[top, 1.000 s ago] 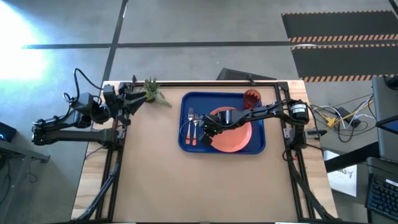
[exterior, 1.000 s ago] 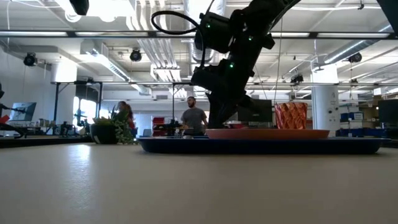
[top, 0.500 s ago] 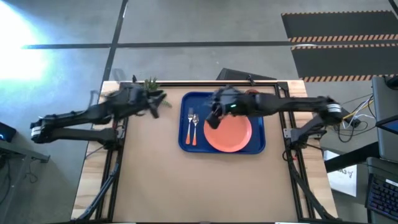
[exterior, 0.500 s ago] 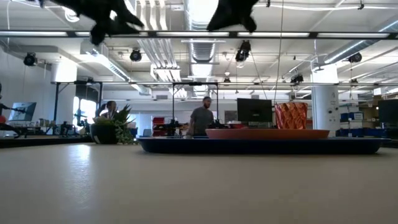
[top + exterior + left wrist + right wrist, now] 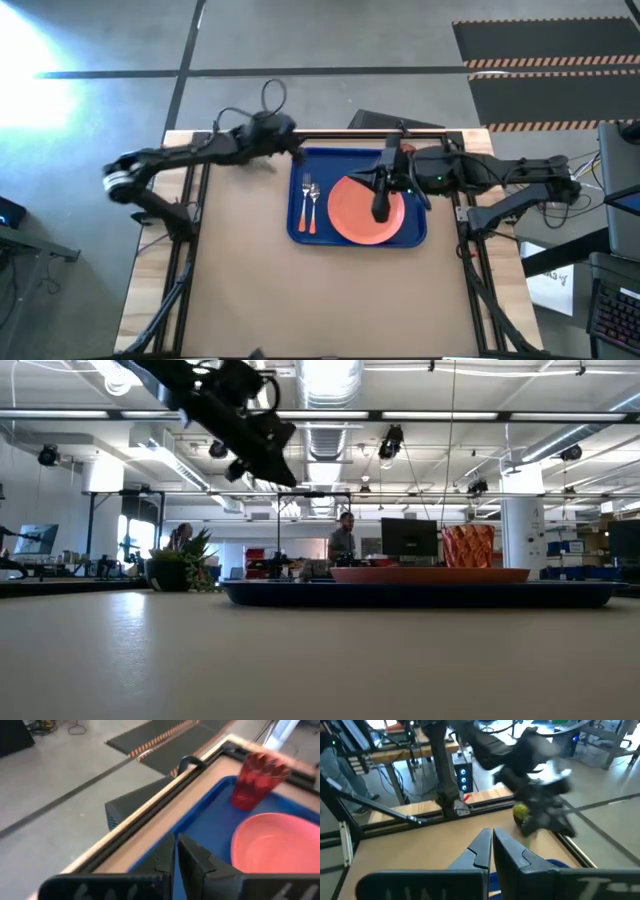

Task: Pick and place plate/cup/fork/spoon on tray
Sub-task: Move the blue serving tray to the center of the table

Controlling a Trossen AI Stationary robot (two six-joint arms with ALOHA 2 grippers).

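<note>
Your right gripper (image 5: 381, 213) is hanging closed and empty over the plate (image 5: 360, 215). Your left gripper (image 5: 296, 152), also closed, is reaching near the tray (image 5: 418, 236). The plate, cup, fork and spoon are loaded, and you're still moving both arms.

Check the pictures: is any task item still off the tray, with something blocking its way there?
No. The plate, cup, fork and spoon all lie within the tray, so nothing visible stands in the way.

cup (image 5: 404, 155) mostly hidden under right arm, potted plant (image 5: 521, 813) blurred behind left arm
</note>
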